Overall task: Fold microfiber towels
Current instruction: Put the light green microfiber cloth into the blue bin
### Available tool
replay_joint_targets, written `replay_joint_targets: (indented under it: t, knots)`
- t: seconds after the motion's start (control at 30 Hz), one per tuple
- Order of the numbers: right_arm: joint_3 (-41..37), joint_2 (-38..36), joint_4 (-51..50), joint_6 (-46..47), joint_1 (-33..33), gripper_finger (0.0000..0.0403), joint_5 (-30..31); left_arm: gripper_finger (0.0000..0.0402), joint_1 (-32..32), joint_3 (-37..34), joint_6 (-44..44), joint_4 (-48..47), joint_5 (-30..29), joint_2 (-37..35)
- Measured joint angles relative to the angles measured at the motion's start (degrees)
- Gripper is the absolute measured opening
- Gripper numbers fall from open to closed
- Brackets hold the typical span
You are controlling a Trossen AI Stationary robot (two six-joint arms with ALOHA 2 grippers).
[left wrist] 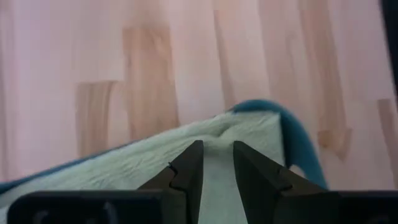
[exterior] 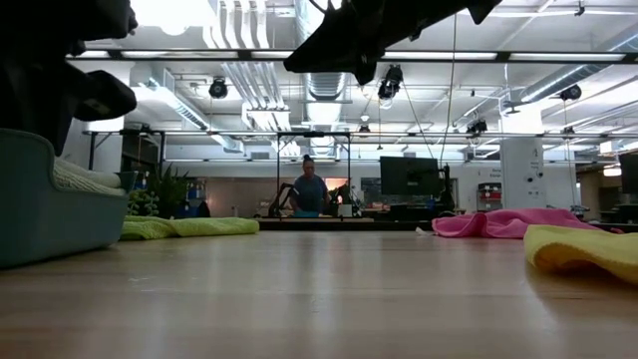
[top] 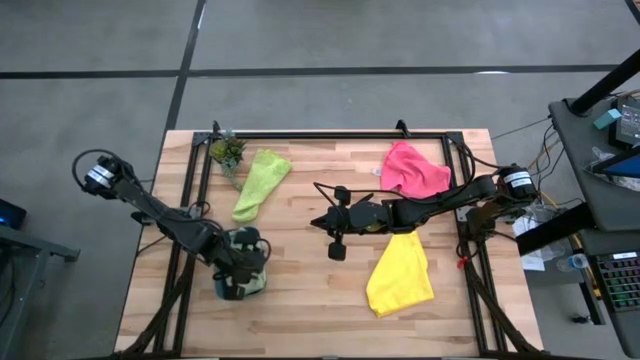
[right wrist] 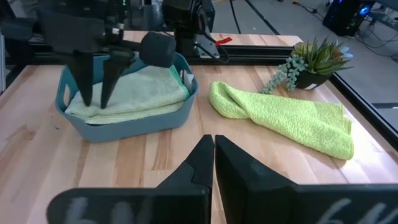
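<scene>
— Pale sage towel [right wrist: 127, 93], nubby and folded flat, lying in teal tray [right wrist: 124, 127] right under left tool [right wrist: 93, 87]. Why parked there?

— Likely just stowed; fingers slightly apart, likely gripping it.

— And right tool [top: 335, 235]?

— Pinched shut, empty, hovering mid-desk. Lime towel [right wrist: 286, 118] ahead of it, rumpled; yellow towel [top: 400, 275] and pink towel [top: 412, 170] close beside, crumpled, still unfolded.

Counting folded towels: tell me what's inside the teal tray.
A folded pale sage green towel fills the teal tray, with the left hand likely gripping it. Anything beneath that towel is covered.
</scene>
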Motion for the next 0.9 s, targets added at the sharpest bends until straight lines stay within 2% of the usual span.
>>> replay_joint_targets:
  t: [0.2, 0.43, 0.63, 0.8, 0.9]
  knots:
    - [0.0, 0.0, -0.1, 0.1, 0.0, 0.0008, 0.0, 0.0074, 0.0, -2.8, -0.1, 6.6, 2.3, 1.4]
    - [0.0, 0.0, -0.3, 0.8, 0.0, 0.0009, 0.0, 0.0074, 0.0, -4.8, -0.3, 7.3, 3.2, 1.9]
    - [-0.3, 0.0, -0.3, 1.5, 0.0, 0.0008, 0.0, 0.0074, 0.0, -7.9, -0.2, 14.9, 3.3, 1.9]
    - [-0.3, 0.0, -0.3, 1.5, 0.0, 0.0009, 0.0, 0.0074, 0.0, -7.8, -0.3, 14.1, 3.4, 0.7]
    - [-0.3, 0.0, -0.3, 1.5, 0.0, 0.0008, 0.0, 0.0074, 0.0, -5.2, -0.3, 7.6, 3.4, -1.2]
